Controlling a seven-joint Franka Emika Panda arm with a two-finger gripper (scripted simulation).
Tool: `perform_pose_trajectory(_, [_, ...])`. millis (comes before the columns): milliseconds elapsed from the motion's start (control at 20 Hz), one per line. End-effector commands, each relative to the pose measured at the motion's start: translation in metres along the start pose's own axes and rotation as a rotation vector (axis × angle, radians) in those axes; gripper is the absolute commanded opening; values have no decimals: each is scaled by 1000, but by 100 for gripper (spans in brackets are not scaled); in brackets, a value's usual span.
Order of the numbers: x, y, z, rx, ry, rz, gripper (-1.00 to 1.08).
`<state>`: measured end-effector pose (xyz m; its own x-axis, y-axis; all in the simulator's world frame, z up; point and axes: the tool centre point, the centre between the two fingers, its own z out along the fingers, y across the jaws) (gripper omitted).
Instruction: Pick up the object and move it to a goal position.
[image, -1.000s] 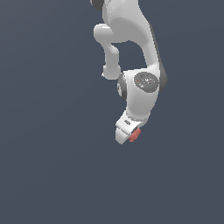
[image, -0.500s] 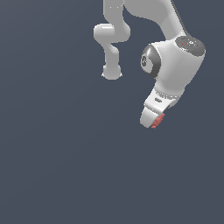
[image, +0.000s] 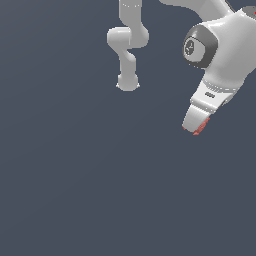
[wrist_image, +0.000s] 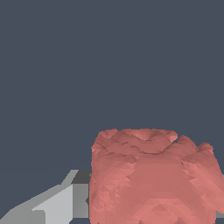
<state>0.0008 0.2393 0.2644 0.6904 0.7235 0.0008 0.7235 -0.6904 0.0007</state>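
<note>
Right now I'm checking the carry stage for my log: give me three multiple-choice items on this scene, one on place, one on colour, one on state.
1. Where is the lump?
A. at the gripper's tip
B. beside the arm's base
C. out of sight

2. What colour is the lump?
A. blue
B. red-pink
C. green

3. How do the jaws stand?
A. wide open, empty
B. shut on the lump
C. hidden in both views

Answers: 1 A, red shows at the gripper's tip in the exterior view; 2 B, the wrist view shows it plainly; 3 B, a finger sits against the lump.

Simulated scene: featureless slate-grey ground (image: 75, 190), flat-shaded white arm (image: 225, 40).
</note>
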Motion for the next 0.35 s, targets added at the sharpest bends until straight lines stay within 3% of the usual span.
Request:
perform_pose_trajectory(0, [3,-4,-5,1,-1,2,-100])
perform_pose_trajectory(300, [3,-2,-3,1,-1,2,-100])
